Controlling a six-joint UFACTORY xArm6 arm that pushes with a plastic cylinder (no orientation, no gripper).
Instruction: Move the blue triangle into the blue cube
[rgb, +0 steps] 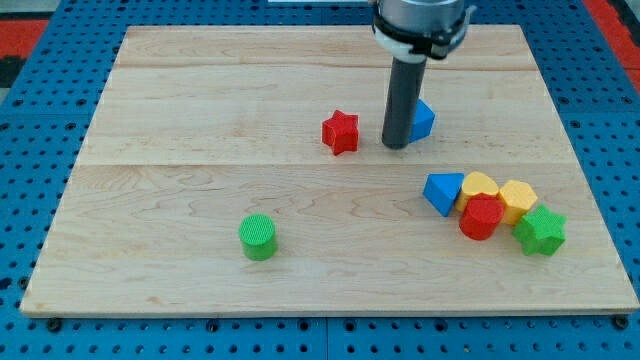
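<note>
The blue triangle (442, 191) lies at the view's right, touching the left side of a cluster of blocks. The blue cube (422, 120) sits above it, near the view's top centre, partly hidden behind my rod. My tip (395, 146) rests on the board just left of the blue cube, touching or nearly touching it, and right of the red star (340, 132). The tip is well above and left of the blue triangle.
Beside the blue triangle sit a yellow heart (481, 186), a yellow block (518, 198), a red cylinder (481, 217) and a green star (540, 231). A green cylinder (258, 237) stands alone at lower left. The wooden board (200, 100) has blue pegboard around it.
</note>
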